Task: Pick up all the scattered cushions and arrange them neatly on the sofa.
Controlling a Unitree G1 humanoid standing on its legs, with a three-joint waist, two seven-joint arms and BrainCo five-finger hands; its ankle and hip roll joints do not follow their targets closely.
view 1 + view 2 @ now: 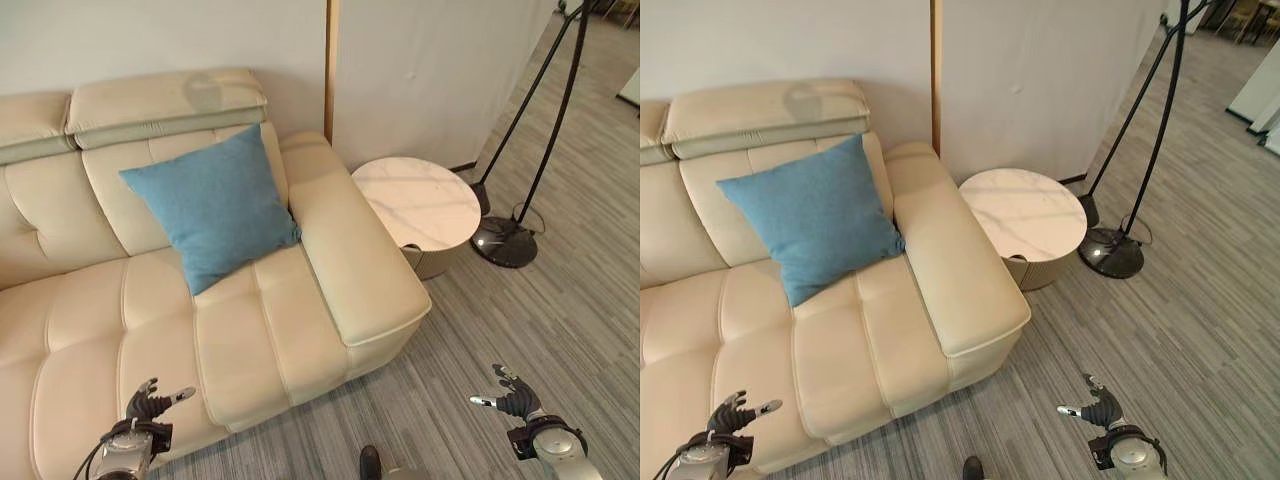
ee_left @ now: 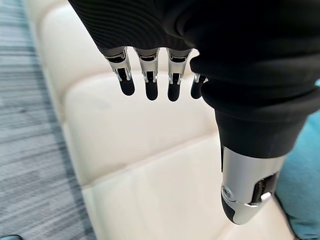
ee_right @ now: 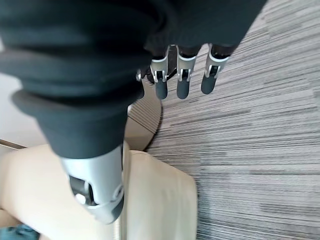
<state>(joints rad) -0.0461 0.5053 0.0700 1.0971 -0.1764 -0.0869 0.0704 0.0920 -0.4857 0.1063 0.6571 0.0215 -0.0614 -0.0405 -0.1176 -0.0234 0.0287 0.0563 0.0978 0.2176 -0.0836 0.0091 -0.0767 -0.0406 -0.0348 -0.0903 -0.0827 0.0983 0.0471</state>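
Observation:
A blue cushion (image 1: 215, 205) leans upright against the backrest of the cream leather sofa (image 1: 90, 320), close to the sofa's right armrest (image 1: 350, 250). A corner of that blue cushion (image 2: 302, 185) also appears in the left wrist view. My left hand (image 1: 150, 403) hovers low over the sofa seat's front edge, open and empty. My right hand (image 1: 512, 397) hangs over the grey carpet to the right of the sofa, open too, holding nothing.
A round marble side table (image 1: 418, 203) stands beside the armrest, against a white partition wall (image 1: 430, 70). A black floor lamp (image 1: 510, 240) with a round base stands right of the table. Grey striped carpet (image 1: 540, 320) stretches to the right.

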